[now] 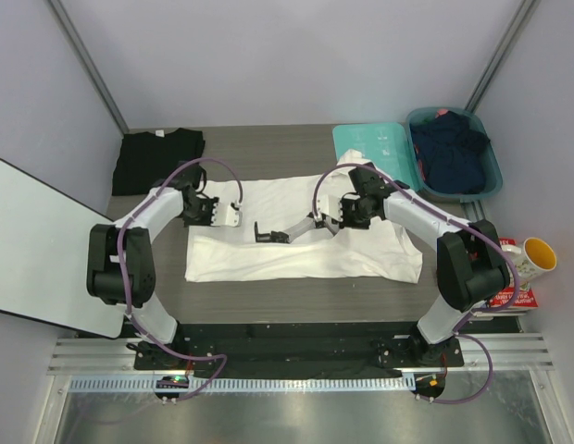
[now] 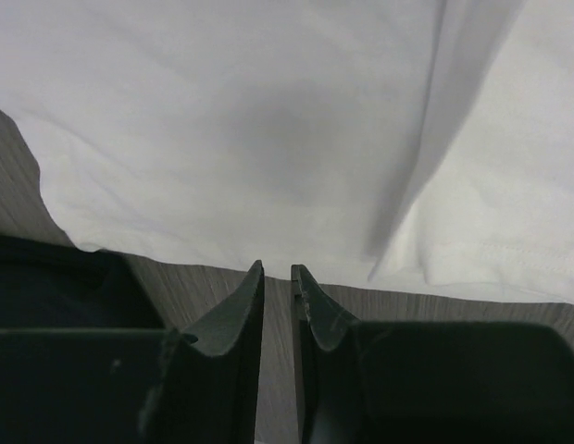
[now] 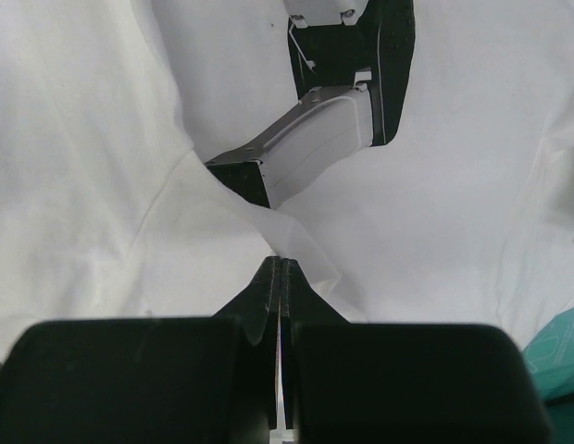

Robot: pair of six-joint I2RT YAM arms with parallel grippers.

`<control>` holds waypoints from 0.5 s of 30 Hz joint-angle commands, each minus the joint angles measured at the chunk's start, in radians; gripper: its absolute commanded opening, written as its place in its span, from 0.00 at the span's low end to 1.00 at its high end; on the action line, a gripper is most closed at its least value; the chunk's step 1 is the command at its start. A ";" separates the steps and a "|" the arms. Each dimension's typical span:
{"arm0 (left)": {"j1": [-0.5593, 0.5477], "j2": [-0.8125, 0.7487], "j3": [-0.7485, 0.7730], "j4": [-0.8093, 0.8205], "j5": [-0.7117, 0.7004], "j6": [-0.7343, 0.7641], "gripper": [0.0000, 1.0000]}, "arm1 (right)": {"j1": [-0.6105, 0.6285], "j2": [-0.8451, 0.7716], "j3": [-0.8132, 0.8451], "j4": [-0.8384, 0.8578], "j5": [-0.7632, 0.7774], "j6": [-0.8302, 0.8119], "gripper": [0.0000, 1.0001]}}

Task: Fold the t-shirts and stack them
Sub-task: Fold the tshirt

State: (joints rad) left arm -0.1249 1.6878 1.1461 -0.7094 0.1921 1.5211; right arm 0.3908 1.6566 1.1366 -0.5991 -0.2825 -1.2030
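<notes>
The white t-shirt (image 1: 296, 254) lies spread across the middle of the table. My right gripper (image 1: 330, 224) is shut on a raised fold of it, and the cloth peaks at the fingertips (image 3: 281, 263) in the right wrist view, with the shirt (image 3: 93, 139) filling the rest. My left gripper (image 1: 233, 216) is at the shirt's upper left edge. In the left wrist view it (image 2: 278, 270) is low over bare table, jaws almost together with nothing between them, and the shirt (image 2: 268, 120) is just ahead. The black t-shirt (image 1: 157, 159) lies folded at the back left.
A grey and black piece of hardware (image 1: 282, 230) rests on the shirt between the grippers, also in the right wrist view (image 3: 315, 139). A teal board (image 1: 375, 148) and a teal basket (image 1: 491, 171) of dark clothes are back right. A yellow-lined mug (image 1: 535, 254) stands far right.
</notes>
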 commanded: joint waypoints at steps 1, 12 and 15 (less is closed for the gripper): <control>0.007 -0.023 0.026 -0.065 0.020 0.008 0.18 | 0.005 -0.012 -0.001 0.002 0.006 -0.015 0.01; 0.007 -0.013 0.007 -0.194 0.009 0.057 0.18 | 0.005 0.003 0.014 0.004 0.006 -0.018 0.01; 0.007 0.001 0.010 -0.214 0.006 0.060 0.18 | 0.005 0.009 0.022 0.004 0.005 -0.018 0.01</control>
State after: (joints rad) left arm -0.1230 1.6875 1.1534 -0.8589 0.1921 1.5574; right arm 0.3908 1.6569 1.1339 -0.5995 -0.2817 -1.2072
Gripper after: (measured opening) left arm 0.176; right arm 0.020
